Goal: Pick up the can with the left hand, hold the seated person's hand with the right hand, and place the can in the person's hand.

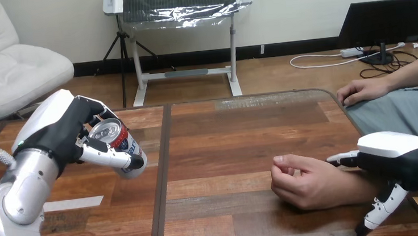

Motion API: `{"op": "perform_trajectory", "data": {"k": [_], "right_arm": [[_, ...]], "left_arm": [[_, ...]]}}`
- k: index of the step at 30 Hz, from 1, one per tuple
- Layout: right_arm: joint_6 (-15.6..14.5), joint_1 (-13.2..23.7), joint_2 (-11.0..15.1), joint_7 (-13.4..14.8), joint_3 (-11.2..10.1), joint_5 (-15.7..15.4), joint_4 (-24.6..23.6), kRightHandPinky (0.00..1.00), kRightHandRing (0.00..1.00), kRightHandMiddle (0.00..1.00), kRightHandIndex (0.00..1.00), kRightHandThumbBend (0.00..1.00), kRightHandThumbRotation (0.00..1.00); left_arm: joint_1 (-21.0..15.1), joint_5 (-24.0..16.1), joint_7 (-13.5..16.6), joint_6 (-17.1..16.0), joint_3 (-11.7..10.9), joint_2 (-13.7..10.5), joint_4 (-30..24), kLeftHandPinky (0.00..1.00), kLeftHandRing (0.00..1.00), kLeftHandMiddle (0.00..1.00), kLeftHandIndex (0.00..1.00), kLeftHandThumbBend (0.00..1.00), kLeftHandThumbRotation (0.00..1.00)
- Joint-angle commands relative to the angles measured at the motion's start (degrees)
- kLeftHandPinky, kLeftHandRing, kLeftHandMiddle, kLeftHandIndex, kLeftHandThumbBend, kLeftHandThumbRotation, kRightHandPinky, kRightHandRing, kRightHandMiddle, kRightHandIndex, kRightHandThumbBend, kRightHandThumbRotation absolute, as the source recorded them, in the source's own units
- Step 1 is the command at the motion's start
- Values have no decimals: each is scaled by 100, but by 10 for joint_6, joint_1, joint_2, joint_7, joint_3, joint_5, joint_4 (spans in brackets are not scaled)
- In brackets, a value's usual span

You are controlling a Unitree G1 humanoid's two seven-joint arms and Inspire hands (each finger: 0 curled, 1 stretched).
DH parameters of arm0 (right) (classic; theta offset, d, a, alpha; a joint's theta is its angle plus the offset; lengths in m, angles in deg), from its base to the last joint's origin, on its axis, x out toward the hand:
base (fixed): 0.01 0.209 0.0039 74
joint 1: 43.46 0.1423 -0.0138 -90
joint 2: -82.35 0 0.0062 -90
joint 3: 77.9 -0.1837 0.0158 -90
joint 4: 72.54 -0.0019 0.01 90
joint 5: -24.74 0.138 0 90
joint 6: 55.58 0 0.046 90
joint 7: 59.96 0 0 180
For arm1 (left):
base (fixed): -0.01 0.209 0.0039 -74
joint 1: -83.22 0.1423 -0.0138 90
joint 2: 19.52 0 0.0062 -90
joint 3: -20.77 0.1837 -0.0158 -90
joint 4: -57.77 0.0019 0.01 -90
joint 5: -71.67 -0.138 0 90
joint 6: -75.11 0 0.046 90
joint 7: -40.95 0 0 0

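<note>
Can (118,139) up in left hand (62,128), handover pending.
Head view: left hand wraps tilted can above table's (227,150) left half; right hand (395,156) lies on person's wrist (350,184), grip open. Person's hand (309,184) is half-curled: you'd best wait for an open palm, then bring can across slow & level.

The can (114,139) gripped in the left hand (62,128) is thin metal, its lid bare and shiny, its side glossy with print. That hand's back has a smooth, glossy white plastic shell over matt black, and the forearm (19,194) behind it is brushed silver metal. The right hand (395,150) has the same glossy shell. Beneath both hands the table (226,145) is planked wood with a low sheen, and a matt white tape strip (66,204) lies below the left hand.
</note>
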Motion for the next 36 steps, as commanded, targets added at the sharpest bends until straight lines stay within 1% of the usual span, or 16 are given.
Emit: {"op": "perform_trajectory", "data": {"k": [1, 2, 8, 11, 18, 22, 27, 30, 34, 36], "right_arm": [[-27, 8, 27, -3, 15, -17, 20, 68, 87, 87, 87, 100, 32], [-26, 9, 27, -2, 17, -19, 20, 65, 86, 86, 86, 100, 32], [-32, 11, 23, 5, 32, -39, 18, 58, 82, 83, 84, 100, 32], [-32, 13, 20, 14, 40, -52, 21, 55, 79, 81, 82, 100, 31], [-36, 15, 15, 43, 56, -73, 25, 51, 73, 77, 79, 100, 29], [-50, 17, 10, 50, 66, -85, 25, 49, 70, 75, 77, 100, 29], [-63, 21, 5, 58, 78, -93, 30, 45, 66, 73, 76, 100, 28], [-73, 24, 1, 54, 84, -93, 32, 41, 62, 71, 74, 100, 27], [-74, 26, -1, 58, 91, -95, 35, 39, 59, 68, 73, 100, 27], [-73, 27, -1, 62, 94, -95, 37, 36, 55, 66, 71, 100, 27]], "left_arm": [[-39, 0, 14, -5, -23, 1, -18, 23, 31, 41, 49, 65, 0], [-39, 0, 14, -4, -23, 1, -19, 23, 31, 40, 49, 64, 0], [-38, 0, 16, -4, -23, 2, -20, 22, 29, 39, 50, 64, 0], [-38, 2, 18, -7, -24, 2, -19, 20, 28, 38, 49, 64, 0], [-38, 4, 17, -3, -23, 3, -21, 20, 27, 38, 49, 64, 0], [-38, 4, 17, -3, -23, 3, -22, 19, 27, 37, 49, 64, 0], [-37, 6, 17, -5, -24, 3, -23, 18, 26, 36, 49, 64, 0], [-37, 7, 17, -4, -24, 3, -23, 18, 25, 35, 49, 64, 0], [-36, 9, 17, -5, -26, 5, -24, 17, 25, 35, 49, 64, 0], [-35, 9, 17, -5, -26, 5, -25, 17, 25, 35, 49, 64, 0]]}}
